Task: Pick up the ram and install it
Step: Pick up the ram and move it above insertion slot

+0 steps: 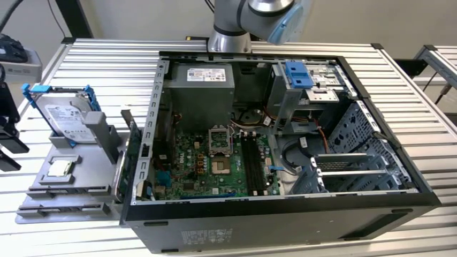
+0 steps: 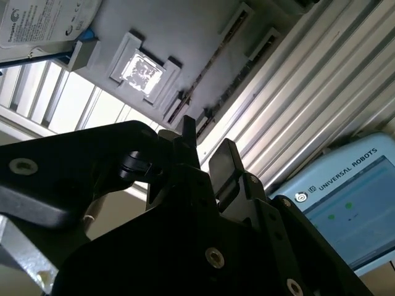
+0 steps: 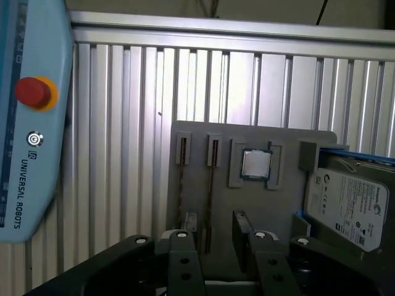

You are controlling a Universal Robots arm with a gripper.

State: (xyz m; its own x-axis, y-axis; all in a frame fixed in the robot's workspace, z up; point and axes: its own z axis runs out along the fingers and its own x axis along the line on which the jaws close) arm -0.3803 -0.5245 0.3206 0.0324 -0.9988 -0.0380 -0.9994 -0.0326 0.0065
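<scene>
One black gripper (image 3: 211, 229), jaws apart, empty; two thin dark ram sticks (image 3: 211, 179) edge-on in slots of grey tray (image 1: 89, 171), exterior view's left; one silver hard drive (image 3: 345, 206) on same tray

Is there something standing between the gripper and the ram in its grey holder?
Nothing visible. In the first wrist view the open gripper hangs over the ram, which sits edge-up in its holder slot; the hard drive lies aside.
</scene>
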